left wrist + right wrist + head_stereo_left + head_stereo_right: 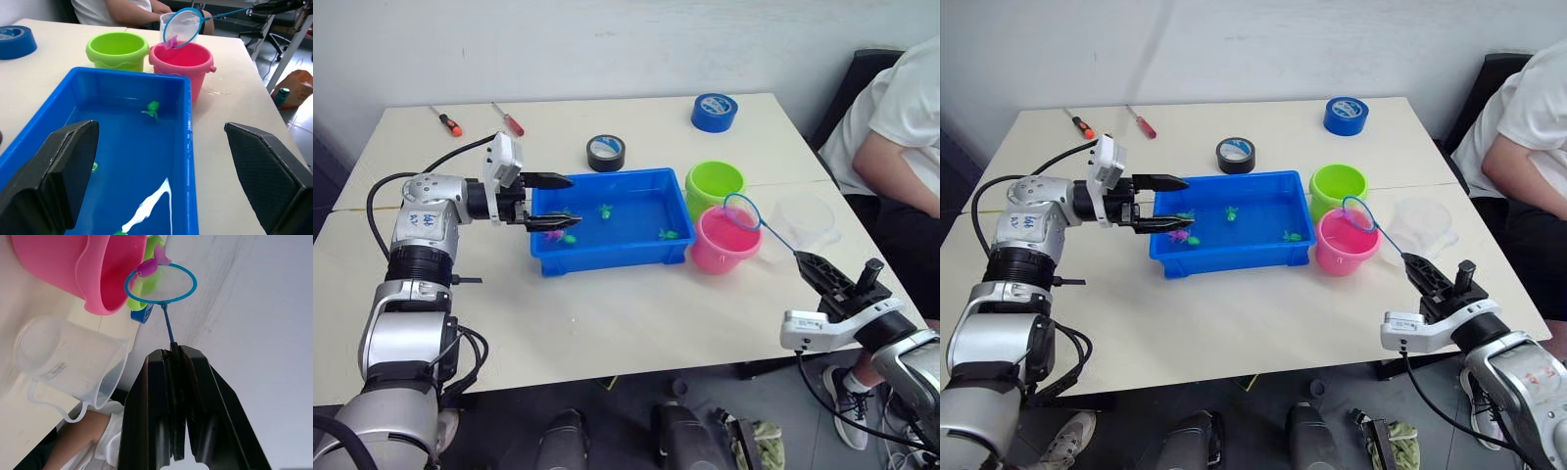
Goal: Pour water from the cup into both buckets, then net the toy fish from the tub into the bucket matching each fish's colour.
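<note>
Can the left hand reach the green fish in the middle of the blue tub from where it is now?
Probably yes. The left hand is open at the tub's left end, and nothing stands between it and the green fish. The net is away over the pink bucket.

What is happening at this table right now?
The robot is sorting toy fish. Its right end effector is shut on the handle of a small net, which hovers over the pink bucket with a pink fish at its hoop. The left end effector is open, hovering over the left end of the blue tub. Green fish float in the tub. The green bucket and clear cup stand nearby.
</note>
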Motion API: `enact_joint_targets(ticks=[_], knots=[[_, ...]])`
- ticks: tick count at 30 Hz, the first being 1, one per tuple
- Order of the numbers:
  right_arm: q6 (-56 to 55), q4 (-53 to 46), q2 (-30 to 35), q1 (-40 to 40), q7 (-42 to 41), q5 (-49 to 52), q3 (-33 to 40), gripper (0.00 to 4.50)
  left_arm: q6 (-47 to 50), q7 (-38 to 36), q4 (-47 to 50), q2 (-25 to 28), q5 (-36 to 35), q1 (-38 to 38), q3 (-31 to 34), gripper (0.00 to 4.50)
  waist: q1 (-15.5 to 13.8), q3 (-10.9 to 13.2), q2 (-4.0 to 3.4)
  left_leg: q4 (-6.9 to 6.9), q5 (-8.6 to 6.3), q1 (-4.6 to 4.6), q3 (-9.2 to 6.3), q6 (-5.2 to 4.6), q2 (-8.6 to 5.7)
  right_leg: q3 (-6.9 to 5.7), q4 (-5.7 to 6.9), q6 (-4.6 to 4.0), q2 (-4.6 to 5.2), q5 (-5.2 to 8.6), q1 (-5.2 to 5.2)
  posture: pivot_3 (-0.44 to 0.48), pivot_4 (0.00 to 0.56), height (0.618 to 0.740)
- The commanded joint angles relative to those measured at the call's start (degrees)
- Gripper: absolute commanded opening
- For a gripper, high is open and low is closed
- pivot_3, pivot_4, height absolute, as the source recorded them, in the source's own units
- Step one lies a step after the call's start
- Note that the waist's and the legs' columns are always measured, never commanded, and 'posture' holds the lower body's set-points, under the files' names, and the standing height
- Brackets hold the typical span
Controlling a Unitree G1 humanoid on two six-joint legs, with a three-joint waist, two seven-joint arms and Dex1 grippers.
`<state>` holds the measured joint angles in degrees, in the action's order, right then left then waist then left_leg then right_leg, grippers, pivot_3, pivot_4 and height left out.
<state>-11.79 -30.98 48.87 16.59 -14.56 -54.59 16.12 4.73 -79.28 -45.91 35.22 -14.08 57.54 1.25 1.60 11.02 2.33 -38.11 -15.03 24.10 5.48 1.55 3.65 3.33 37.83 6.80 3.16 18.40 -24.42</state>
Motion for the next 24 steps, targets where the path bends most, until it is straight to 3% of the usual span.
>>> enact_joint_targets(ticks=[1,6,11,15,18,24], knots=[[-0.54,0.17,-0.34,-0.03,2.00,-2.03,1.14,0.00,0.94,-0.95,3.66,1.33,-1.13,-0.40,1.10,4.47,-0.01,0.00,0.00,0.00,0.00,0.00,0.00,0.00,0.00,0.00,0.00,0.00,0.00,0.00,0.00,0.000,0.150,0.731],[-1.05,0.54,-1.14,0.42,2.79,-1.23,1.96,0.00,1.58,-0.89,4.61,1.56,-1.26,-0.85,1.34,4.47,-0.01,0.00,0.00,-0.03,0.01,-0.01,0.00,0.01,0.00,0.00,0.03,0.00,0.00,0.00,0.01,0.000,0.150,0.731],[-1.40,-3.37,-3.11,-2.41,0.87,8.15,3.38,0.00,2.09,-0.87,5.21,2.12,-1.51,-1.27,1.76,4.47,0.07,0.00,0.00,-0.04,0.01,-0.03,-0.01,0.01,0.00,0.01,0.06,0.00,0.00,0.00,0.03,0.000,0.150,0.731],[0.24,-5.04,-1.42,-10.01,-4.40,16.66,3.70,0.00,4.29,-1.27,5.80,3.61,-2.75,-1.58,3.24,4.47,0.35,0.00,0.00,-0.06,0.06,-0.06,-0.02,0.05,0.00,0.02,0.14,0.00,0.00,0.00,0.03,0.000,0.150,0.731],[3.85,-4.52,-1.56,-18.75,-10.36,23.33,-0.61,0.00,5.54,-0.21,6.43,5.26,-3.37,-2.08,4.48,4.47,0.16,0.00,0.00,-0.06,0.09,-0.10,-0.09,0.08,0.02,0.00,0.18,0.00,-0.04,0.00,0.08,0.000,0.150,0.731],[24.91,-3.19,-10.22,-35.23,-22.46,38.09,-10.85,0.00,3.54,7.71,3.80,9.88,-1.20,-3.89,8.05,4.47,0.36,-0.01,0.00,-0.01,0.12,-0.22,-0.16,0.09,0.09,-0.02,0.23,0.00,-0.11,0.00,0.15,0.000,0.150,0.731]])
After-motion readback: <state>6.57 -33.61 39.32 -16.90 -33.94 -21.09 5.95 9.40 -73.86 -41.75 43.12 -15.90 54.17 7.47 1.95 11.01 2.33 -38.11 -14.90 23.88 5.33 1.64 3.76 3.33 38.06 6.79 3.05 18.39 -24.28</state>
